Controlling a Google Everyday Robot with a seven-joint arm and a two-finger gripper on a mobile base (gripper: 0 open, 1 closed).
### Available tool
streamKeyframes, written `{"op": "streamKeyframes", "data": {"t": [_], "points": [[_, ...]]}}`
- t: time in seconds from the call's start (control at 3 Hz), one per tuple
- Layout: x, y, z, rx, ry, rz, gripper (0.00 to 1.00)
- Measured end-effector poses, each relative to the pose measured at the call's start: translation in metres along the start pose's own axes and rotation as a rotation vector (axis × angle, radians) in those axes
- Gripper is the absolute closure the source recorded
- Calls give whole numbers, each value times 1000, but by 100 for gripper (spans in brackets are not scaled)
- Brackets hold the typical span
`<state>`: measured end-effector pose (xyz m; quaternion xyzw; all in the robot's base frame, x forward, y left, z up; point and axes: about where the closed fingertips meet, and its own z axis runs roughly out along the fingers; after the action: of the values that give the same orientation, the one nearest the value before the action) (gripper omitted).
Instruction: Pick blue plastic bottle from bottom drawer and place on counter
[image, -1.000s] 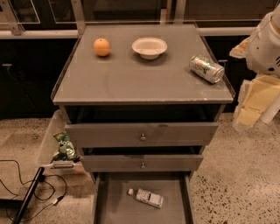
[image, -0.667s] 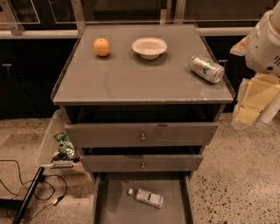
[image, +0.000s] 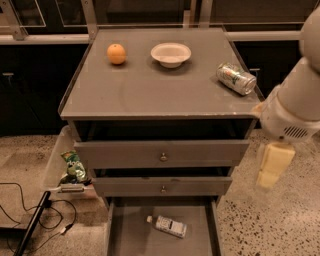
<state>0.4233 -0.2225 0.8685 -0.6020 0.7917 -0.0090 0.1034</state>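
gripper (image: 272, 170) hangs right of the cabinet, open or closed you cannot tell, well apart from the bottle (image: 170, 226) lying in the open bottom drawer (image: 130, 240), so your whole pick and counter (image: 150, 95) placement is not yet begun.

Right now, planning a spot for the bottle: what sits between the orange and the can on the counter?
A white bowl, seen in the camera view. The gripper hangs right of the cabinet.
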Motion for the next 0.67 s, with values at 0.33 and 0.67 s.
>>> {"op": "streamKeyframes", "data": {"t": [0.33, 0.67], "points": [[17, 24, 54, -58, 8, 2, 0], [26, 39, 79, -76, 21, 8, 0]]}}
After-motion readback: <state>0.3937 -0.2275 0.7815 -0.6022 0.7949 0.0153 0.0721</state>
